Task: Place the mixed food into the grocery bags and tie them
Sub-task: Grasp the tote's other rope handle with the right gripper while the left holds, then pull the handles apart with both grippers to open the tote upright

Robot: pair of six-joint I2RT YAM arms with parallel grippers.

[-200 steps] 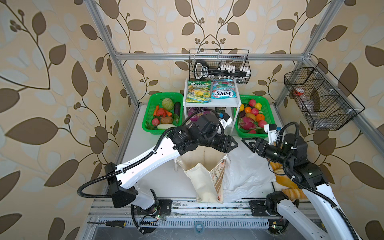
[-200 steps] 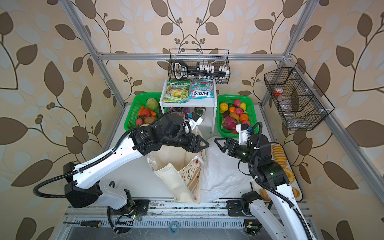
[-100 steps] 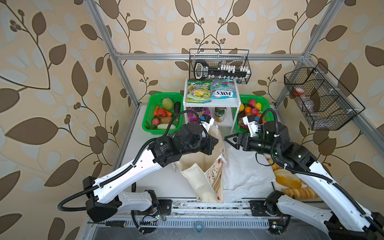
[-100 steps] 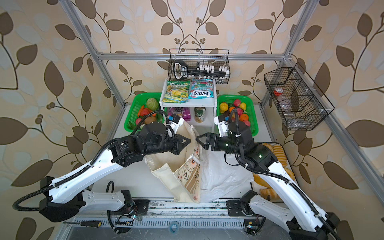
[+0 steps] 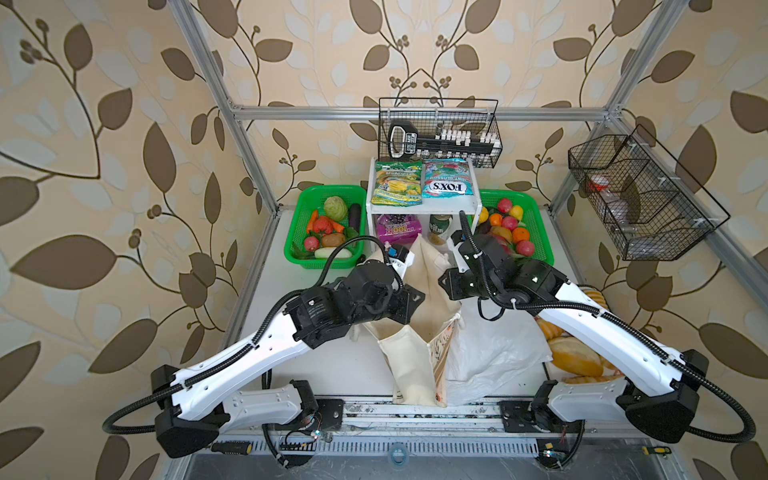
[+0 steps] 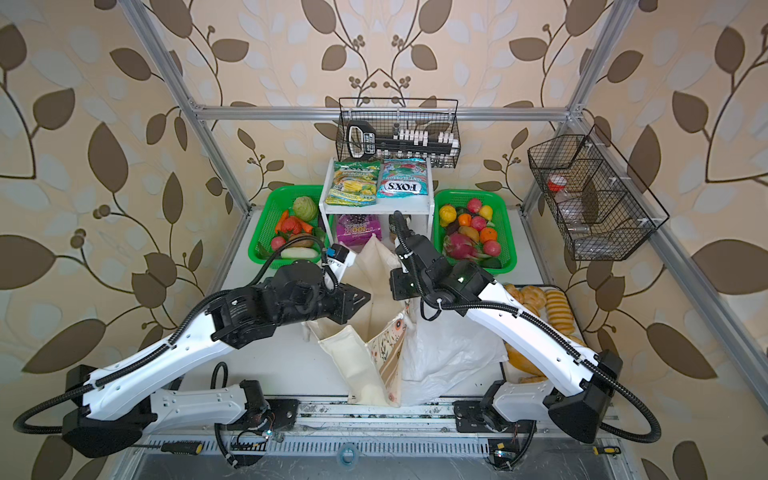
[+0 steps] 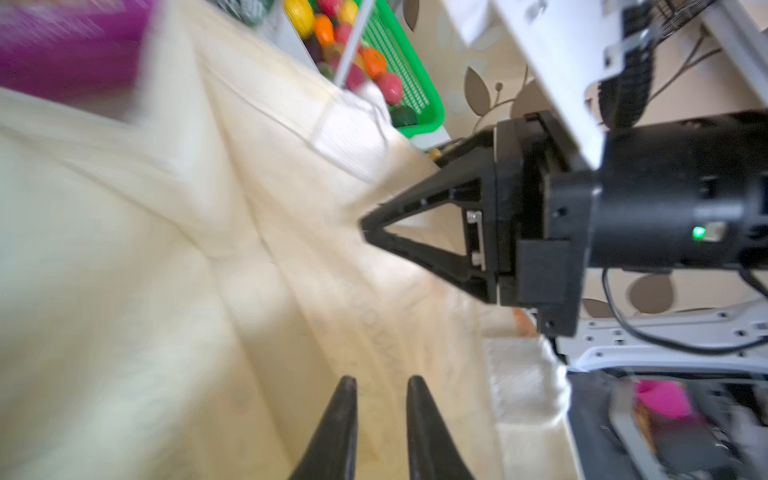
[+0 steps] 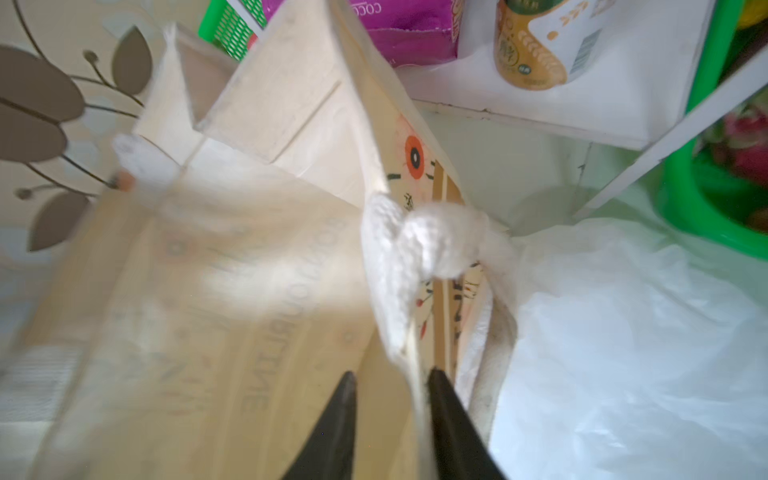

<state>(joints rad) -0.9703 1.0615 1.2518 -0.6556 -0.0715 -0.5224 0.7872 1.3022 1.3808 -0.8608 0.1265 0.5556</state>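
Right claw (image 7: 365, 226) is pinched onto the top edge of the canvas tote (image 5: 415, 361), on its printed side, beside the white cord handle (image 8: 419, 245). Left claw (image 7: 380, 379) is over the tote's open mouth with a narrow gap between its fingers, and no cloth can be seen in that gap. The tote stands mid-bench, running from the front edge toward the white shelf (image 5: 419, 207) at the back edge, with its mouth drawn partly open. What shows of its interior in both wrist views is bare canvas. The white plastic bag (image 5: 490, 353) lies slack on the bench (image 5: 332, 365), touching the tote on the side toward the right edge, and nothing shows inside it. No item has been packed, as far as can be seen. The purple snack packet (image 5: 397, 227) and the drink can (image 5: 438, 227) stand on the lower shelf, and the FOX'S candy packet (image 5: 446, 185) lies on the upper shelf. The dragon fruit (image 6: 459, 246) and the toy fruits (image 6: 482, 220) rest in the green basket (image 6: 505, 232) by the back right corner. Assessment: the work is at bag-opening only. All loading remains outstanding, as does tying both bags.
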